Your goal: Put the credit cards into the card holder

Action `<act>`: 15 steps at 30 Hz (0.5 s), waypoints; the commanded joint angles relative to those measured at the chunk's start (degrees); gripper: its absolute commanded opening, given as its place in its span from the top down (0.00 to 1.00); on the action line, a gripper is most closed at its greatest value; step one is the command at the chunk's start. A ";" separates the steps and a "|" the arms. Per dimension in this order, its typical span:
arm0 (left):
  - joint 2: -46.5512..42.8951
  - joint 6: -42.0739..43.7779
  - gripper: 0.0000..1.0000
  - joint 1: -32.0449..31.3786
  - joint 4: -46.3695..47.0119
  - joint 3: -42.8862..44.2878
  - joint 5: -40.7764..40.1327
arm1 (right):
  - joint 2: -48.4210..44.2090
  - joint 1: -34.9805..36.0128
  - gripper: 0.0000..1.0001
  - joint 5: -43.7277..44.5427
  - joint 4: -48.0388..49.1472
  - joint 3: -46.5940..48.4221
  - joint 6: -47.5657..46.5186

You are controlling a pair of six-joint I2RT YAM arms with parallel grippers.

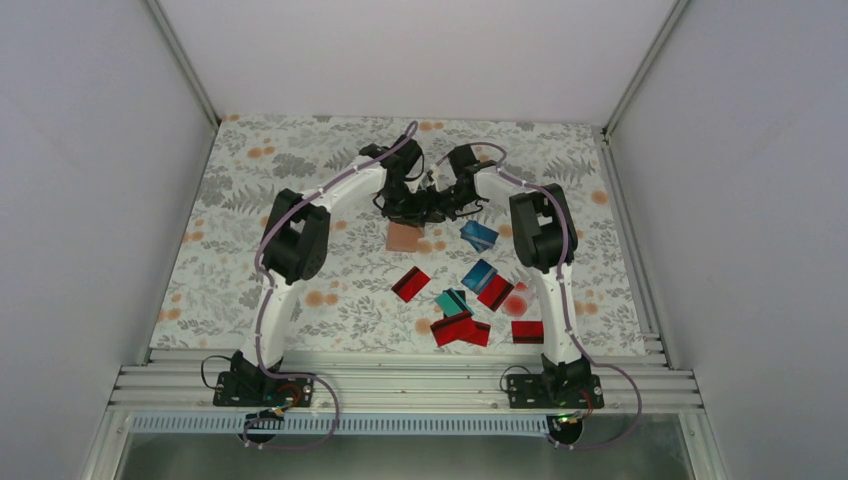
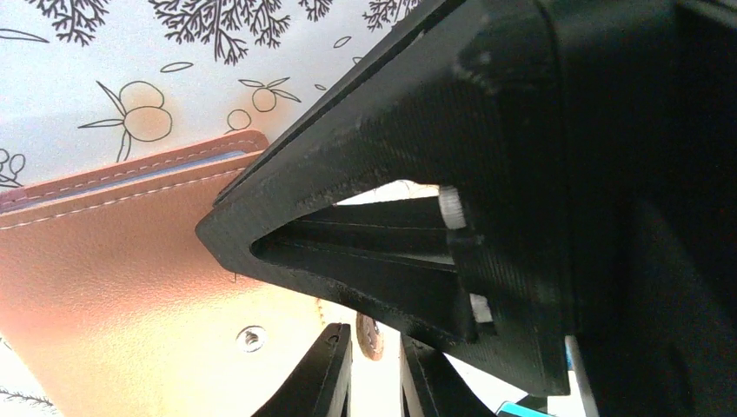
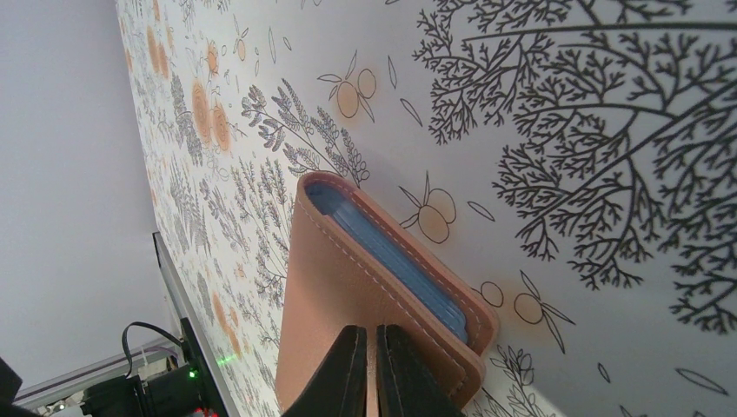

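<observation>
The tan leather-like rectangular card holder (image 1: 405, 238) lies on the floral-patterned bench (image 1: 250, 230), just above the frame's centre, where both arms meet. The right gripper (image 3: 372, 334) has its fingers closed, pinching the card holder's side; a blue card edge (image 3: 391, 256) shows in its open slot. The left gripper (image 2: 374, 340) has its fingers nearly together at the holder's edge; whether they grip it I cannot tell. Glossy red, blue and teal plastic credit cards (image 1: 465, 330) lie scattered below and right of centre.
</observation>
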 commanded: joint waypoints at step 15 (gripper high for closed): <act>3.01 -0.37 0.89 -0.25 5.81 2.69 0.40 | 3.41 1.01 0.96 3.58 -4.56 -0.42 -0.92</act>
